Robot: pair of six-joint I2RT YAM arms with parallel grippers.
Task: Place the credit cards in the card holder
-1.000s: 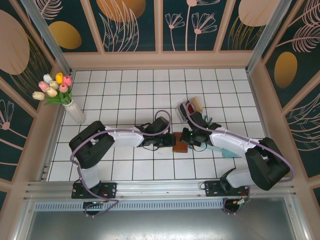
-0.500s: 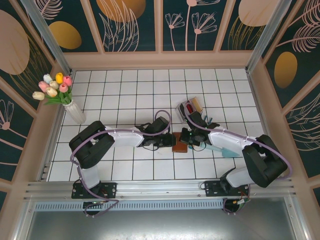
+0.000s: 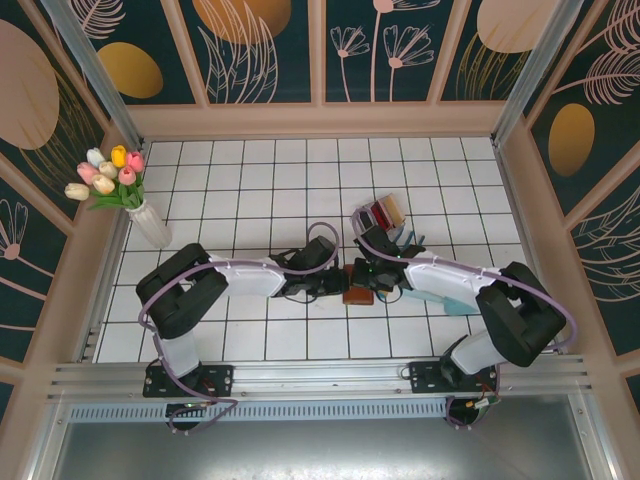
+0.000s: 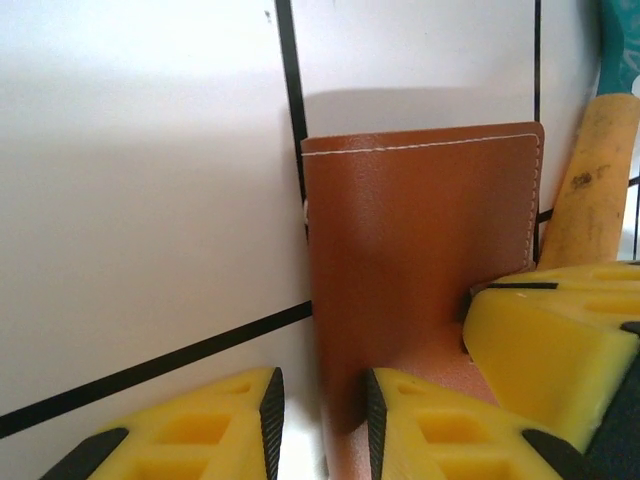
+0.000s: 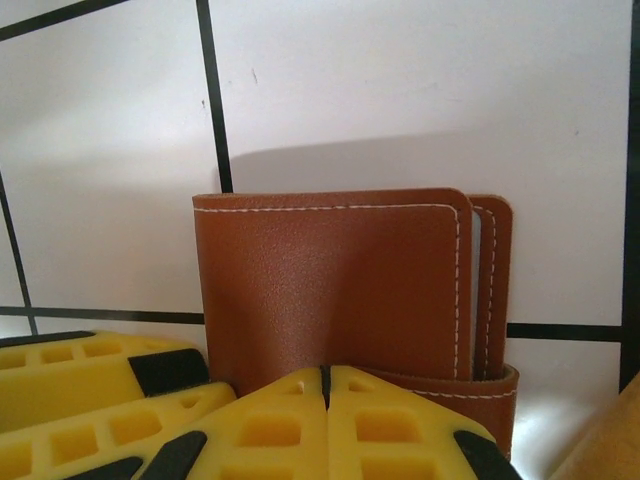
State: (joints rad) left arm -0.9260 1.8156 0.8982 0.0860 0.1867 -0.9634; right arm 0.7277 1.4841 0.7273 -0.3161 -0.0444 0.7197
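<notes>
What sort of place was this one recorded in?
Probably a staged robot test cell, not a real room: a white gridded table, floral-printed panel walls around it, and a vase of tulips as a prop.

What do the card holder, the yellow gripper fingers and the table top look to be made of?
Card holder: brown leather or an imitation, matte fine grain, pale stitching along the edges. Right gripper fingers: yellow plastic, probably moulded or printed, with recessed square pockets. Table: smooth white surface with black grid lines; tile or printed sheet, cannot tell.
</notes>
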